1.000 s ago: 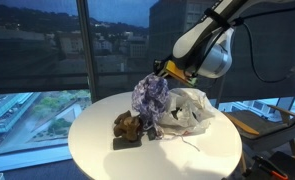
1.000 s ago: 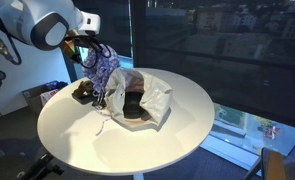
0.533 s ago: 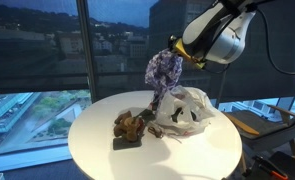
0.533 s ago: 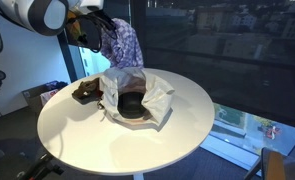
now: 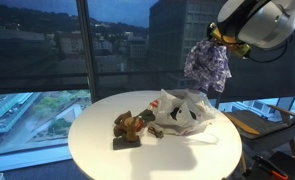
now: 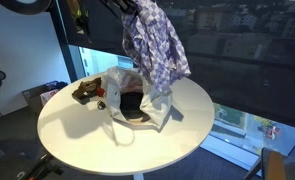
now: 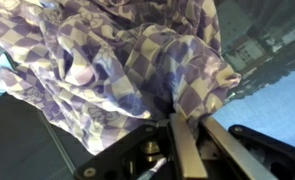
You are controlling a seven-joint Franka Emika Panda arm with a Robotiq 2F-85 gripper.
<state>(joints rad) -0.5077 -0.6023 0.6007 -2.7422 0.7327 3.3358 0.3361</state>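
My gripper [image 5: 219, 35] is shut on a purple and white checkered cloth [image 5: 207, 66] and holds it high above the round white table [image 5: 97, 150]. The cloth hangs free, also seen in an exterior view [image 6: 155, 45] and filling the wrist view [image 7: 117, 60], where its edge is pinched between my fingers [image 7: 180, 140]. Below it on the table lies an open white plastic bag [image 5: 182, 112] with a dark thing inside [image 6: 135, 108]. A brown stuffed toy [image 5: 129, 125] lies on a dark block beside the bag.
Large windows with a city view stand behind the table [image 6: 187, 140]. A chair [image 5: 255, 120] stands beyond the table's edge. A dark box [image 6: 35, 96] sits on the floor by the window.
My gripper has lifted the checkered cloth up out of the bag area and carried it higher and sideways, away from the toy. The bag still stands open on the table.
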